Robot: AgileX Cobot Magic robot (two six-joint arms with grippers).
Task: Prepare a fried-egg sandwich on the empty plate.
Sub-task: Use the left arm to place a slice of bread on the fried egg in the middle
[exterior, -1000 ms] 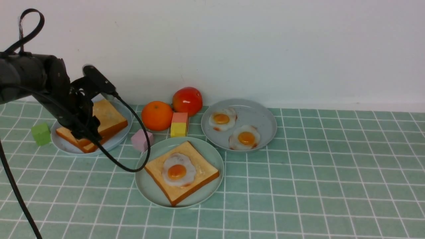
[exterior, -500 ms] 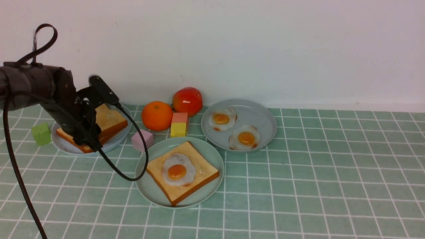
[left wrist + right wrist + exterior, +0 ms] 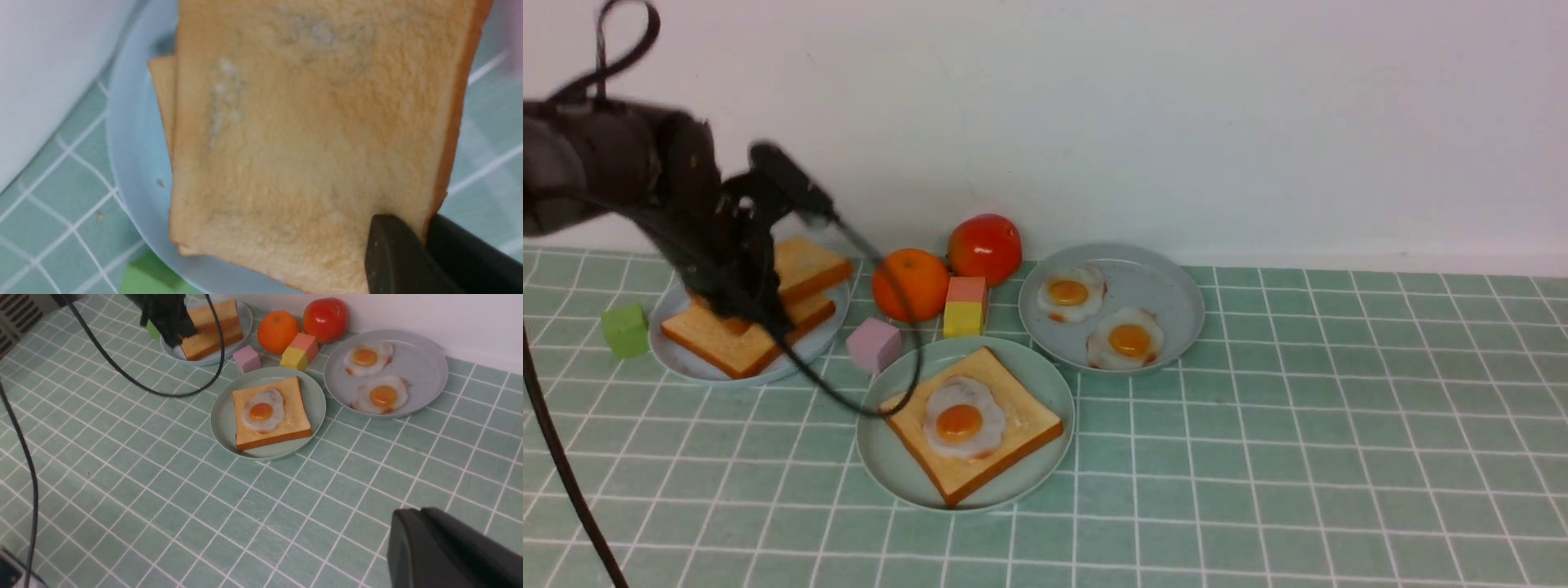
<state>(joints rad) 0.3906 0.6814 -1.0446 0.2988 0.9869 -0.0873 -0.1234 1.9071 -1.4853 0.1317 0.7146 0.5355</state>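
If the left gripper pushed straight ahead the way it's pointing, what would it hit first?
Likely the lower toast slice lying on the blue plate, just under the held slice in the left gripper; depth is unclear.

No text, label, brand, number or sign can be read in any view. None is borne by the mint plate [image 3: 886, 465], the light-blue plate [image 3: 682, 361], the grey plate [image 3: 1168, 294], the raised toast slice [image 3: 306, 122] or the tiled bench [image 3: 1298, 449].

Pink block [image 3: 873, 344] & orange [image 3: 910, 283] crowd mint plate [image 3: 882, 457] far side; near side free
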